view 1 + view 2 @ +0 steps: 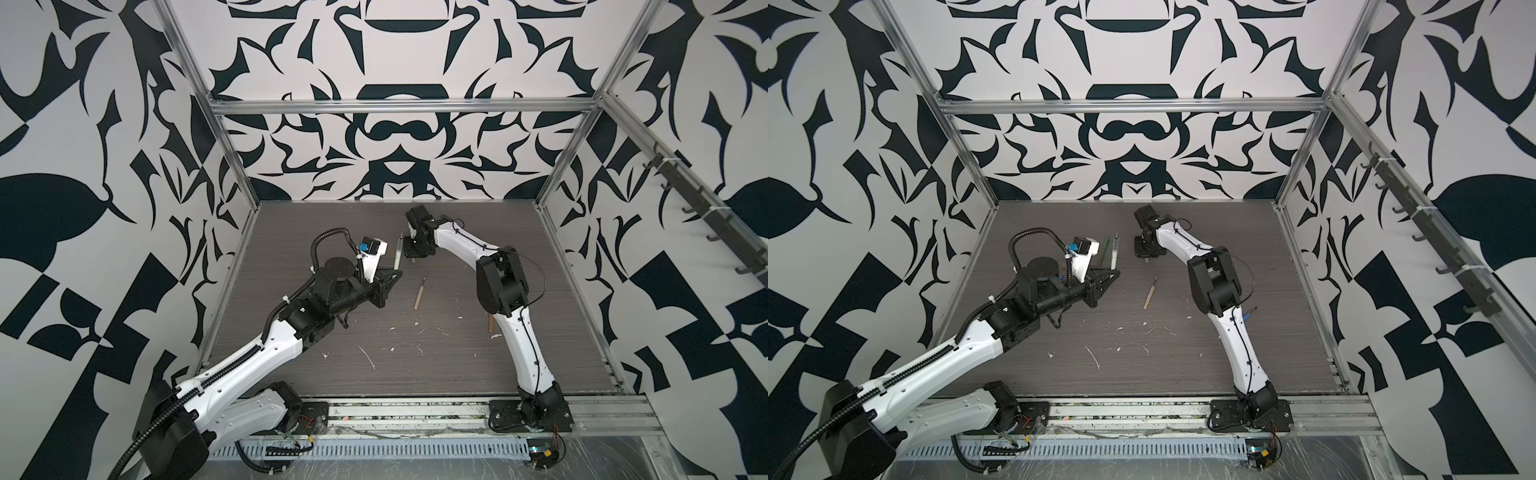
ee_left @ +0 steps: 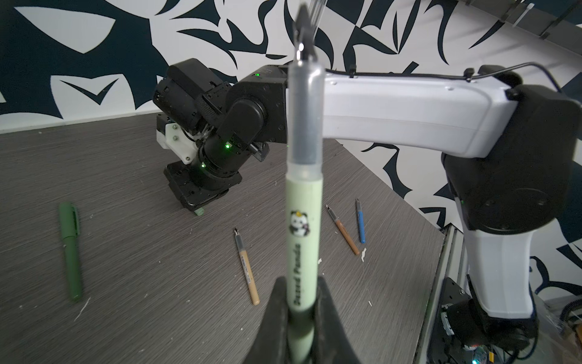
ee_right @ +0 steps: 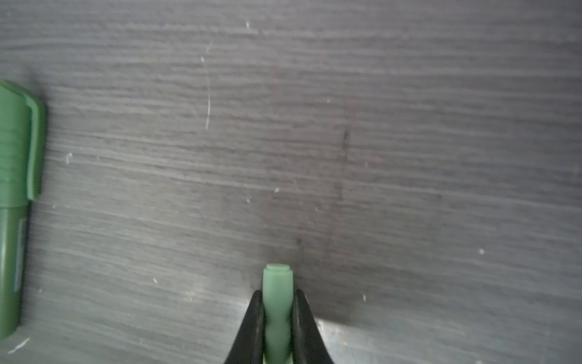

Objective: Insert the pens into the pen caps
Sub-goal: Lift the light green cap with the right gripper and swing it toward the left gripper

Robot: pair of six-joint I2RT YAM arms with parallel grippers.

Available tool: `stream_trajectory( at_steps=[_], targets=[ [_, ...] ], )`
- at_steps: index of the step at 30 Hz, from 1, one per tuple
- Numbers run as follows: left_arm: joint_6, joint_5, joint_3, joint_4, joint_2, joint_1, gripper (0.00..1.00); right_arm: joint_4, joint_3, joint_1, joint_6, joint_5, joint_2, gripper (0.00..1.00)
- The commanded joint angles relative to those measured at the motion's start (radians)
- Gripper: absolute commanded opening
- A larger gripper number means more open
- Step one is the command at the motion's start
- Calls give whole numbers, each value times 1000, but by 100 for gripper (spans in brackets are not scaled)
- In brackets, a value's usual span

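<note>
The left end effector is clenching the pale green pen by its rear end above the desk, while the right end effector is pinching the pale green cap close to the desk, near the capped dark green pen.

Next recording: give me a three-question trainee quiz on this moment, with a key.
1. True or false: the left gripper is shut on the pale green pen.
2. What does the right gripper hold? A) a tan cap B) the pale green cap C) nothing
3. Which pen lying on the table already wears its cap?
Key: 1 true; 2 B; 3 the dark green pen.
</note>
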Motion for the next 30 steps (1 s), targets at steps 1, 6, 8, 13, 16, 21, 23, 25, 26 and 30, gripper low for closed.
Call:
stream_trajectory(
  at_steps=[1, 6, 8, 13, 16, 21, 23, 25, 26, 30],
  targets=[
    [15, -6, 29, 0, 6, -7, 0, 1, -30, 8, 7, -12, -109, 12],
    [25, -9, 33, -5, 6, -15, 0, 112, -191, 8, 14, -71, -260, 12],
    [24, -8, 32, -5, 4, -17, 0, 171, -275, 8, 21, -98, -326, 12],
    [30, -9, 34, -9, -3, -20, 0, 284, -471, 8, 46, -133, -481, 12],
    [35, -11, 34, -10, -6, -20, 0, 351, -585, 8, 59, -158, -561, 11],
    [38, -11, 36, -12, -11, -23, 0, 470, -770, 8, 82, -161, -708, 11],
    [39, -11, 36, -12, -8, -24, 0, 514, -829, 8, 94, -166, -760, 10],
    [41, -11, 35, -14, -2, -24, 0, 553, -883, 8, 103, -168, -813, 10],
    [42, -11, 36, -13, 1, -24, 0, 573, -909, 7, 105, -167, -843, 10],
    [47, -13, 36, -14, 17, -25, 0, 654, -1005, 8, 108, -170, -949, 10]
  ],
)
